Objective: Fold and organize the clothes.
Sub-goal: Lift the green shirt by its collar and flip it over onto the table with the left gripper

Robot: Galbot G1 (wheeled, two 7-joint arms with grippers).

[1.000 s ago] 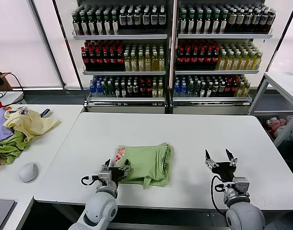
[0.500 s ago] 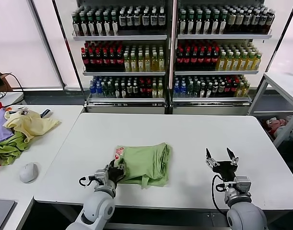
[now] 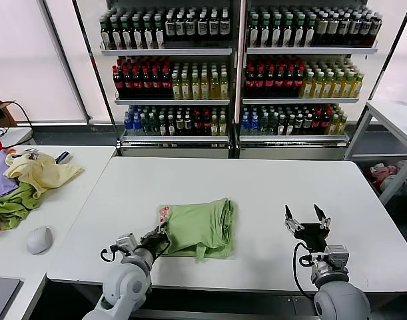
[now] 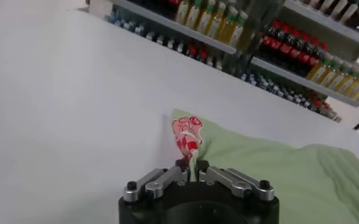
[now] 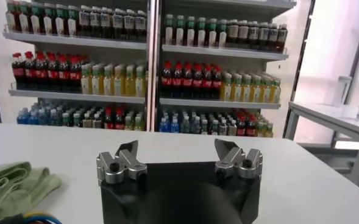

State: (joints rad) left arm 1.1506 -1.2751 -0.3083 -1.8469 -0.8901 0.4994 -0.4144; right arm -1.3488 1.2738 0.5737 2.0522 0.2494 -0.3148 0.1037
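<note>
Where the folded green shirt [image 3: 198,229] lies on the white table [image 3: 256,187], somewhat left of the middle and close to the near edge, the left tool [image 3: 156,239] has its fingers closed on the shirt's left edge. The left wrist view shows that edge [image 4: 188,135], with its red-and-white print, drawn up into a small peak and pinched between the two fingertips, while the rest of the cloth spreads flat to the right of it. The shirt is folded into a rough rectangle, its layered edges bunched along the right side and a small flap hanging toward the near edge. The right tool [image 3: 307,219] hovers near the table's near-right corner, well apart from the shirt, its fingers [image 5: 122,160] spread wide with nothing between them. On a separate table to the left sit a heap of clothes [image 3: 26,180] in yellow, purple and darker green, and a computer mouse [image 3: 39,239]. Behind the table stand shelves of bottles [image 3: 236,67].
</note>
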